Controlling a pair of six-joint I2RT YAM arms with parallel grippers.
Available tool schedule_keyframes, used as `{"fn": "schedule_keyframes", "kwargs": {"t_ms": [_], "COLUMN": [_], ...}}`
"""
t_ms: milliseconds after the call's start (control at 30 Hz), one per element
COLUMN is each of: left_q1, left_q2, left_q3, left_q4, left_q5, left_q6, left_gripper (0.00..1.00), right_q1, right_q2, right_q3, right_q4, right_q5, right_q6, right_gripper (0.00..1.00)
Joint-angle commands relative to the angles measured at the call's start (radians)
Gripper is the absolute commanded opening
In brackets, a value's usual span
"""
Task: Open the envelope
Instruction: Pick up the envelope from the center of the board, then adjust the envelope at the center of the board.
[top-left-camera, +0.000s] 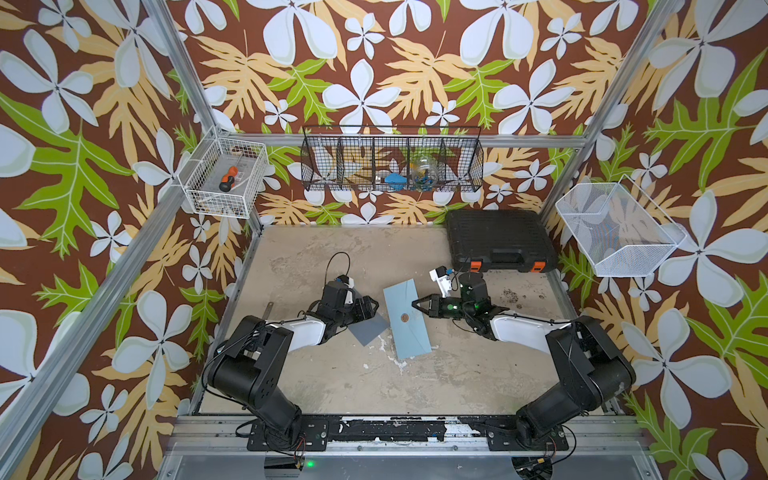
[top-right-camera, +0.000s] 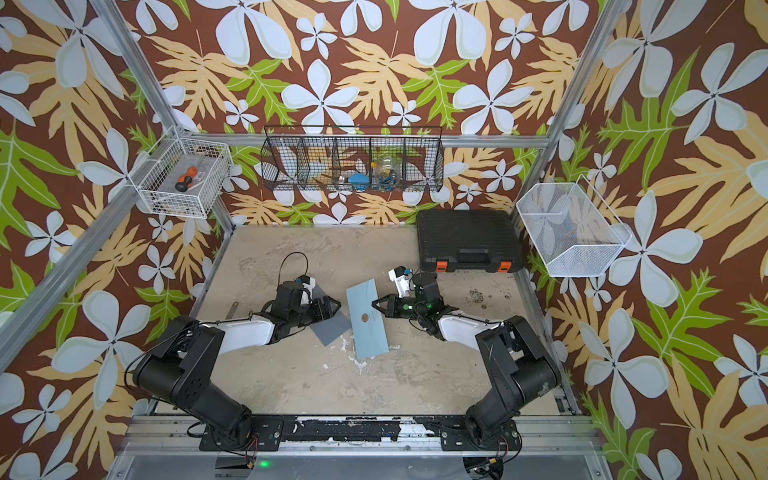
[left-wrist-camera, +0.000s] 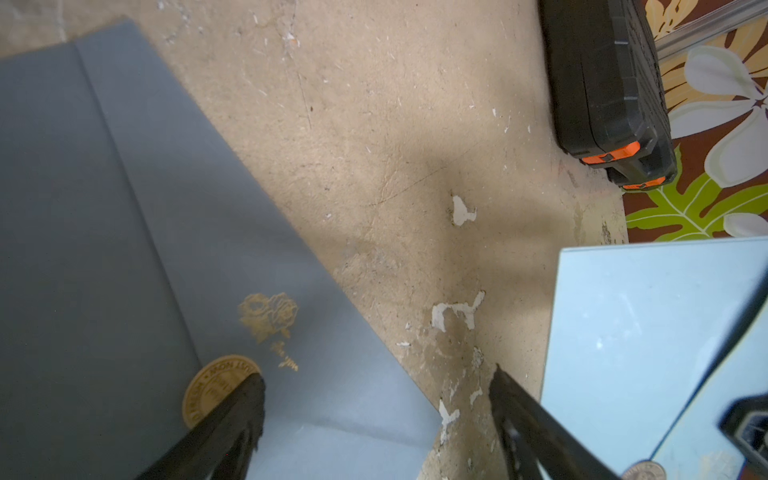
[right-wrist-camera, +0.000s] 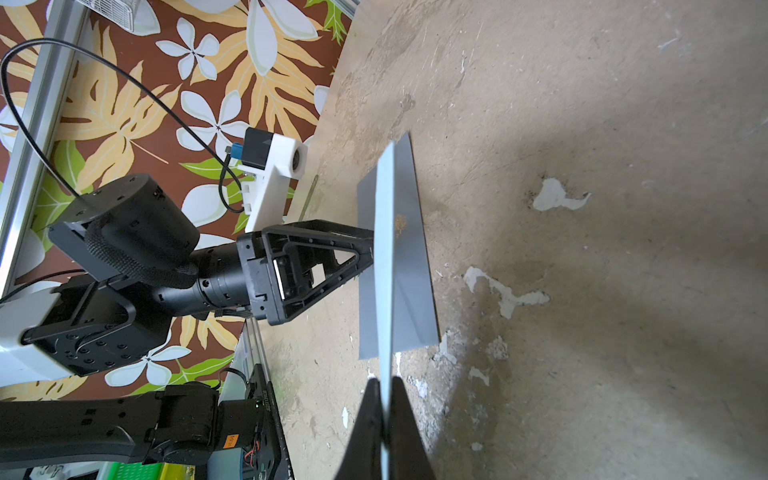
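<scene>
**On the Table: One Claw Pinches, One Claw Gapes**

Near the middle of the worn tan table (top-left-camera: 332, 374), the right claw (top-left-camera: 413, 303) is pressed tight on the right edge of the light blue envelope (top-left-camera: 405, 332). In both top views this envelope is a long shape that runs away from the robot, tipped a little sideways. A small round brown seal (top-left-camera: 404, 318) sits near its middle. The right wrist view looks along the envelope (right-wrist-camera: 383, 270) edge-on. There it is a thin pale line pinched between the two black fingers (right-wrist-camera: 368, 415), and it seems to be held up off the table.

The left claw (top-left-camera: 374, 307) is spread wide and holds nothing. It hangs over a grey envelope (top-left-camera: 368, 330) that lies flat on the table, just beside the blue one, on the robot's left. In both top views the claw hides much of the grey envelope. The left wrist view shows it up close: a gold rose, some gold writing too small to read, and a round gold seal (left-wrist-camera: 216, 386). One black finger (left-wrist-camera: 245, 411) covers part of that seal, and the other finger is out over bare table. Whether the finger touches the seal cannot be told.

A black case (top-left-camera: 498, 237) with orange clips sits shut at the far right corner of the table, well apart from both envelopes.
</scene>
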Motion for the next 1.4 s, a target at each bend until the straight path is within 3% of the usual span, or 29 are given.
{"fn": "schedule_keyframes", "kwargs": {"t_ms": [0, 267, 667, 1367], "left_q1": [0.001, 0.001, 0.001, 0.002], "left_q2": [0.003, 0.078, 0.003, 0.033], "left_q3": [0.002, 0.009, 0.026, 0.027], "left_q4": [-0.011, -0.026, -0.015, -0.028], "left_q5": [-0.020, 0.005, -0.007, -0.020], "left_q6": [0.003, -0.003, 0.004, 0.008], "left_gripper": [0.86, 0.86, 0.86, 0.87], "right_q1": [0.001, 0.001, 0.001, 0.011], "right_q2": [0.006, 0.006, 0.003, 0.012], "right_q3": [0.004, 0.005, 0.005, 0.023], "right_q4": [0.028, 0.024, 0.022, 0.031], "right_q5": [-0.012, -0.013, -0.012, -0.018], "right_q6": [0.007, 0.008, 0.009, 0.019], "right_gripper": [0.00, 0.00, 0.00, 0.00]}}
